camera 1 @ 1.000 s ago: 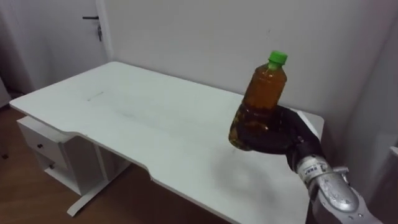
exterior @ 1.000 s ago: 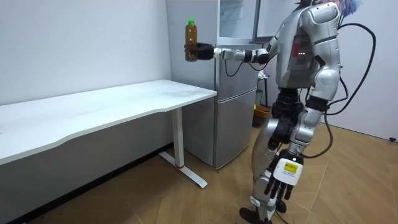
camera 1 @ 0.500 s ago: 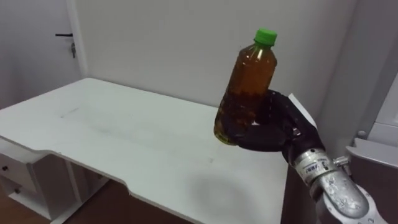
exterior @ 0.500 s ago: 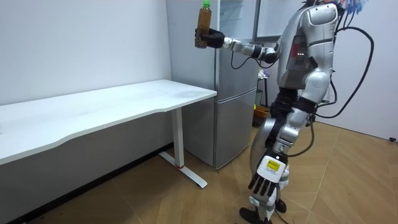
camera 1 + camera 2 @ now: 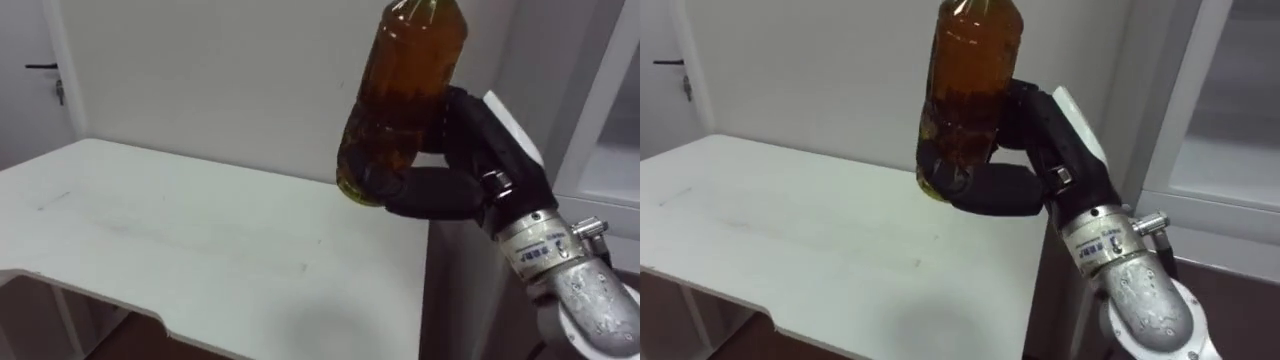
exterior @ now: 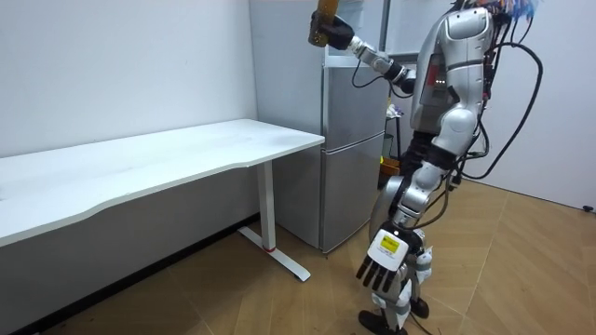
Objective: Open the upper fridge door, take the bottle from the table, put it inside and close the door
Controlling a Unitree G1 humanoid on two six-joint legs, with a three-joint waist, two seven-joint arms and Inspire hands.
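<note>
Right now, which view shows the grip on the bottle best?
The right eye view: the right hand wraps the bottle low down, close up. The left eye view shows the same; the room view shows both tiny beside the fridge.

Bottle point(image 5: 405, 90): cap cut off by the top edge; lower side covered by right hand point(image 5: 450, 185). Fridge point(image 6: 352, 167) top out of frame.

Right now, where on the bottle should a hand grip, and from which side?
Grip the bottle at its lower body, from its right side, as the right hand does now: it is held nearly upright and is round there, so a hand wraps around it.
</note>
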